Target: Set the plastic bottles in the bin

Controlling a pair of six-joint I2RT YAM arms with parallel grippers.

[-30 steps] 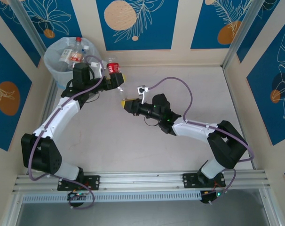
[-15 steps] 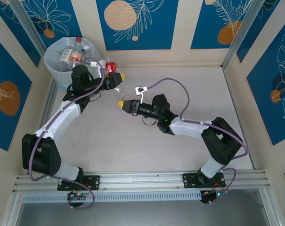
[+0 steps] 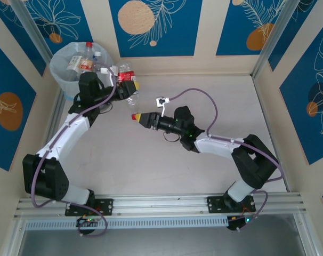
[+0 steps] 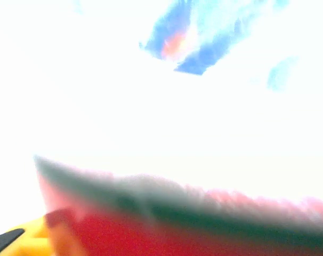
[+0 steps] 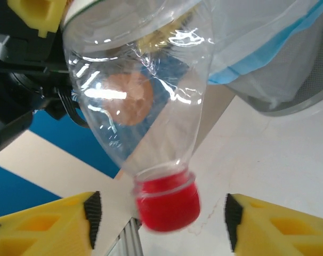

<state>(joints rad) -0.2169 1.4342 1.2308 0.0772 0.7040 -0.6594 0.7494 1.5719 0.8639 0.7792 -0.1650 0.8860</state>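
Fingers (image 5: 44, 224) of the right claw (image 5: 160, 213) stand well apart. Their yellow pads sit on either side of a red cap (image 5: 167, 205) without touching it. The cap closes a clear bottle (image 5: 145, 96) that hangs neck-down above the pale worktop (image 5: 289, 160). Seen from above, this claw sits out over the middle of the worktop with the cap at its tip. Beyond it, the left claw (image 3: 128, 85) is clamped on the bottle's red-labelled upper end (its own camera gives little more than glare and a blurred red label (image 4: 177, 229)). Farthest back, in the left corner, stands the bin (image 3: 54, 69). The held bottle is outside it, just beside the rim. Other bottles (image 3: 86, 63) lie inside.
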